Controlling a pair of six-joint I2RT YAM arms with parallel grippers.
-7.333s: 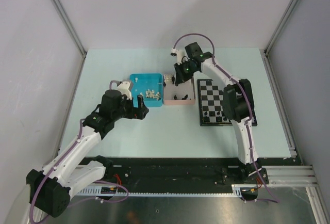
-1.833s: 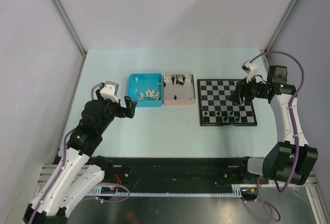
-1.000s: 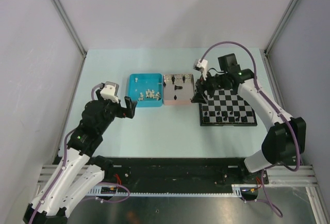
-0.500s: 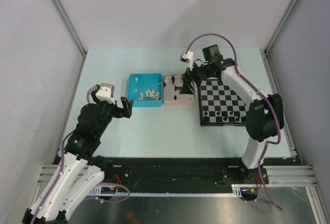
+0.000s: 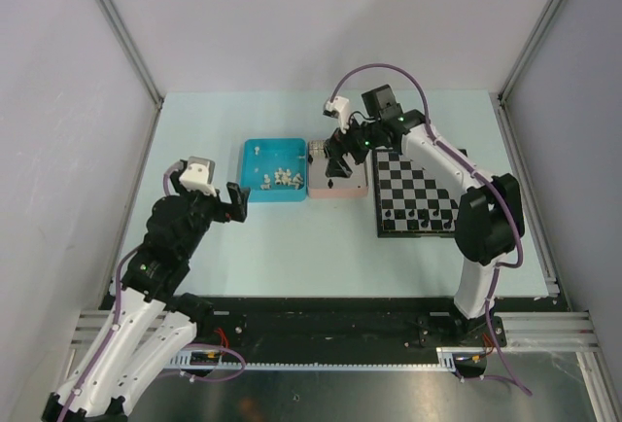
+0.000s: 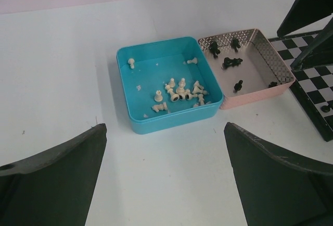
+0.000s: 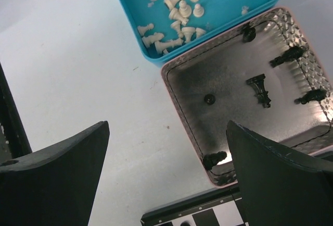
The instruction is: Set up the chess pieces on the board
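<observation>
Mid-frame, the right pincer (image 7: 167, 126) hangs spread over the pink tray (image 7: 229, 75); the left pincer (image 6: 165, 131), also spread, faces the blue tray (image 6: 156, 72).

No text, label, brand or number can be read in any of the views. The trays, the board and the arms show no legible markings.

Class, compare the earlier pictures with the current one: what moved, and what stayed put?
The right hand swung left from the right edge of the chessboard to above the pink tray; its jaws are open and hold nothing. The left hand drew back from the blue tray earlier, then stayed open. Both trays and the chessboard did not shift.
</observation>
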